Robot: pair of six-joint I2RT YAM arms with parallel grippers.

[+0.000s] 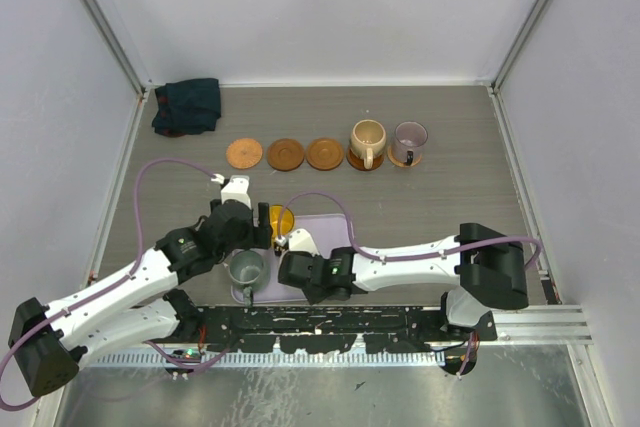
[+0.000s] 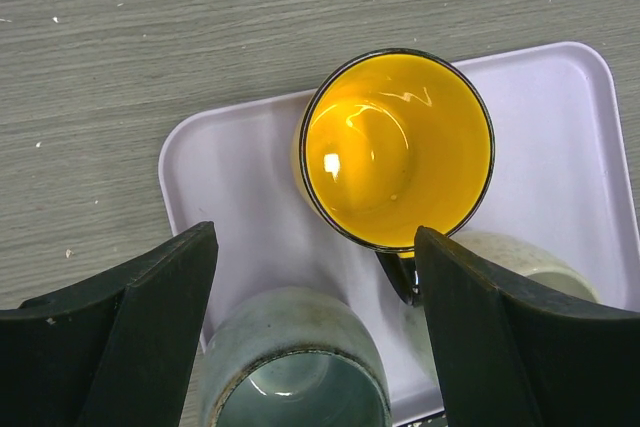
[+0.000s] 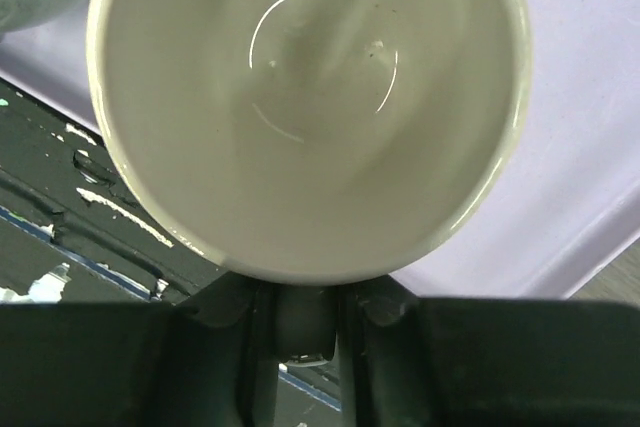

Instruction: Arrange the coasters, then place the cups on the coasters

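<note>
Three bare brown coasters (image 1: 244, 154) (image 1: 285, 154) (image 1: 324, 153) lie in a row. To their right, a tan cup (image 1: 367, 143) and a mauve cup (image 1: 408, 142) each stand on a coaster. On the lavender tray (image 1: 335, 232) are a yellow cup (image 2: 397, 147), a grey-green cup (image 2: 295, 367) and a white cup (image 3: 305, 107). My left gripper (image 2: 312, 247) hangs open over the tray, its fingers beyond the grey-green cup, holding nothing. My right gripper (image 3: 305, 332) is shut on the white cup's handle at the tray's near edge.
A dark folded cloth (image 1: 187, 107) lies at the back left corner. Grey walls enclose the table on three sides. The black mounting rail (image 1: 350, 325) runs along the near edge, just below the tray.
</note>
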